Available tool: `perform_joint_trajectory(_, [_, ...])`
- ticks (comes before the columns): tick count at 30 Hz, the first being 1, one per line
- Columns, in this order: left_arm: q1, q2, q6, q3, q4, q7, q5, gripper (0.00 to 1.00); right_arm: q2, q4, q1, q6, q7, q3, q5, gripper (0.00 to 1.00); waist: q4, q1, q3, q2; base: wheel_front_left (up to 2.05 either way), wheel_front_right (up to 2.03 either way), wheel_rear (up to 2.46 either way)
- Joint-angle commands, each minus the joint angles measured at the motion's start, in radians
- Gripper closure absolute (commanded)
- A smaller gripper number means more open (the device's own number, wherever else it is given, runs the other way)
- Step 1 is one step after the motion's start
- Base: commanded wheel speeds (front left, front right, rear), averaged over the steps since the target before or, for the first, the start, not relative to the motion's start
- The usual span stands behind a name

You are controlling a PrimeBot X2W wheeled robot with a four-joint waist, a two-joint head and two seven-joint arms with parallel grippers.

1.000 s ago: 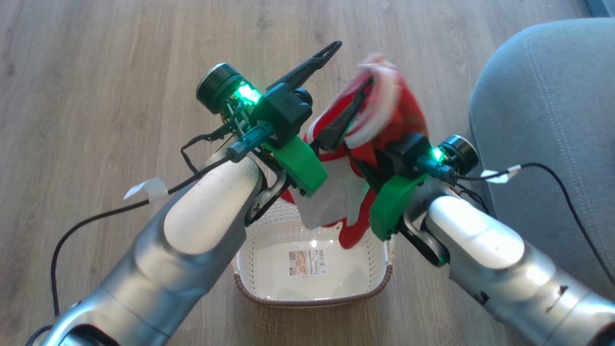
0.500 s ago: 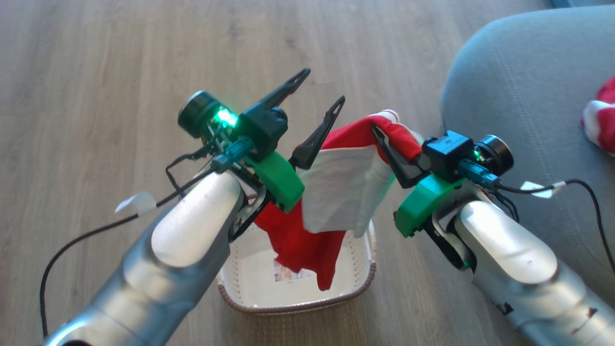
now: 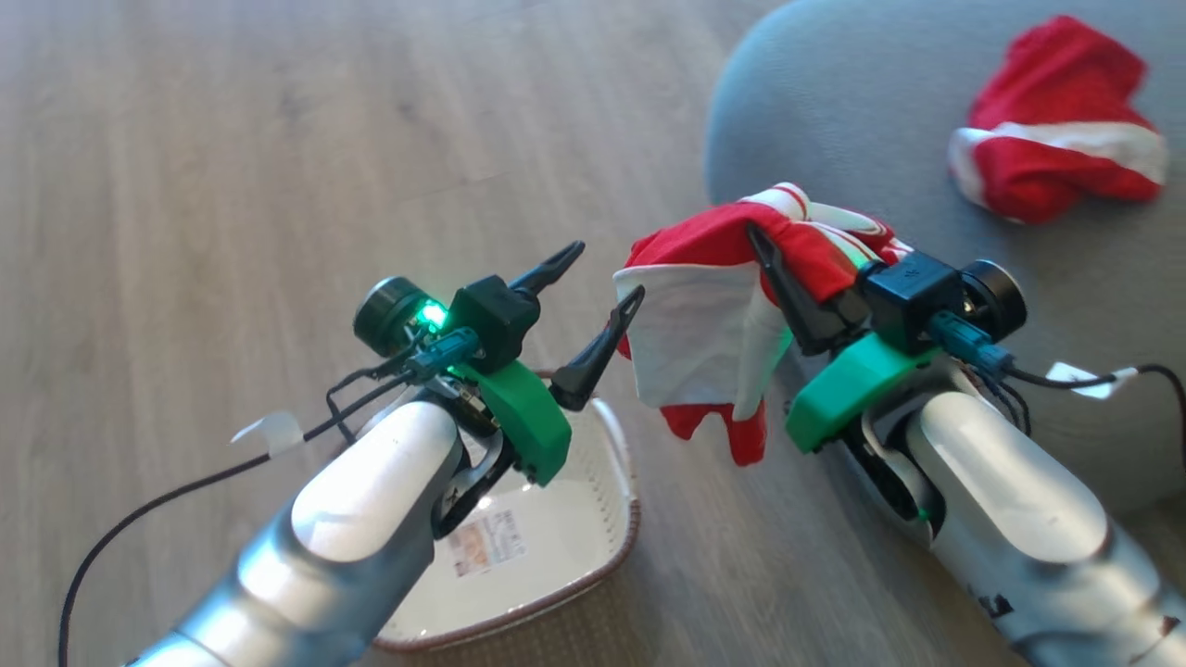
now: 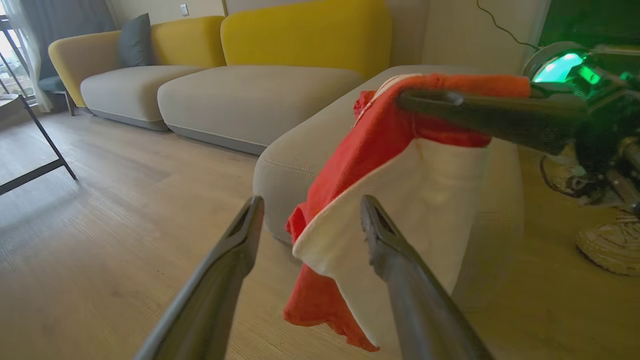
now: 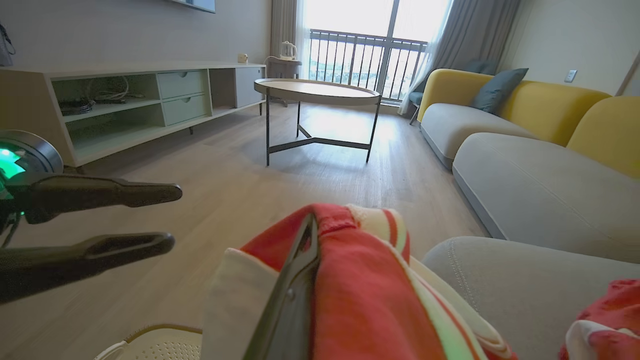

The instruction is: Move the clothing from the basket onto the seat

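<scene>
Fingers of the right gripper [image 3: 758, 239] pinch a red-and-white garment [image 3: 713, 324], hanging over the floor [image 3: 278, 139] between the basket [image 3: 623, 482] at near left and the seat [image 3: 834, 111] at far right. The left gripper [image 3: 604, 273] stands spread and empty just beside it. Carry high so the dangling hem clears the seat's edge; release near the other garment [image 3: 1047, 139] there.

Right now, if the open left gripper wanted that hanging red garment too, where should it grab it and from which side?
Probably the white band, at its free edge, from the robot's left. The garment hangs limp from the shut right gripper, and that edge faces the open left gripper with nothing between them.
</scene>
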Motion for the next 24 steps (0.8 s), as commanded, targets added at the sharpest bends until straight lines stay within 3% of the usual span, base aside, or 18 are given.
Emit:
perform_joint_trajectory(1, [-0.028, 0.029, -0.006, 0.02, -0.018, -0.005, -0.027, 0.0, -0.007, -0.043, 0.013, 0.002, -0.013, -0.016, -0.011, 1.0, -0.065, 0.0, -0.013, 0.0, 0.0, 0.0, 0.0])
perform_joint_trajectory(14, [0.009, 0.029, -0.006, 0.003, -0.026, -0.005, -0.074, 0.0, -0.023, -0.121, 0.076, 0.002, -0.013, -0.083, -0.023, 1.0, -0.228, 0.0, -0.036, 0.0, 0.0, 0.0, 0.0])
perform_joint_trajectory(24, [0.003, 0.015, -0.006, -0.017, -0.039, -0.005, -0.058, 0.0, -0.035, -0.212, 0.157, 0.002, -0.013, -0.216, -0.077, 1.0, -0.249, 0.0, -0.006, 0.0, 0.0, 0.0, 0.0])
